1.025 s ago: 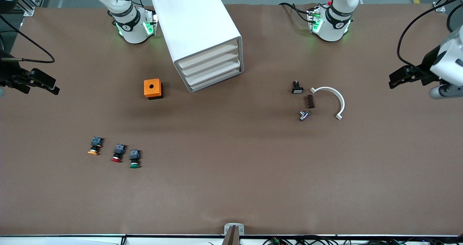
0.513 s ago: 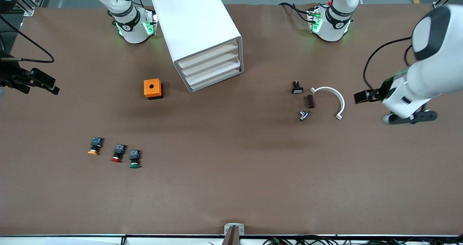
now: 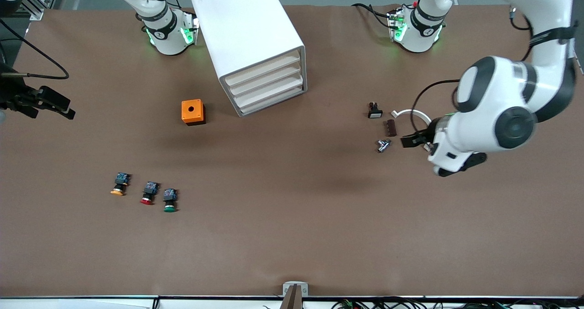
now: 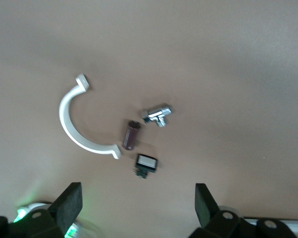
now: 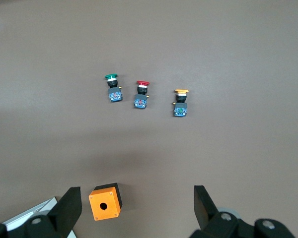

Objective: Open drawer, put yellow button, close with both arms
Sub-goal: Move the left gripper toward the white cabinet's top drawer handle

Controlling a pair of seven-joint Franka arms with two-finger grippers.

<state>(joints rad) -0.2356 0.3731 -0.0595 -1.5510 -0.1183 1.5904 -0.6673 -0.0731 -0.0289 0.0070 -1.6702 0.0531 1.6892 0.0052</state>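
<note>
Three buttons lie in a row near the right arm's end of the table: the yellow button (image 3: 118, 185) at the outer end, a red button (image 3: 148, 194) in the middle and a green button (image 3: 169, 201) beside it, none touching. All three drawers of the white cabinet (image 3: 248, 39) are shut, the top drawer (image 3: 262, 71) included. An orange box (image 3: 193, 112) sits beside the cabinet, between it and the buttons. Up in the air over the white curved clamp (image 3: 413, 114) hangs the left gripper (image 3: 407, 141), jaws spread wide and holding nothing; its wrist view shows the clamp (image 4: 79, 124), a brown block (image 4: 131, 135), a chrome fitting (image 4: 157, 114) and a small switch (image 4: 146, 164) on the table below. At the table's edge on its own side waits the right gripper (image 3: 58, 107), likewise wide open and empty.
</note>
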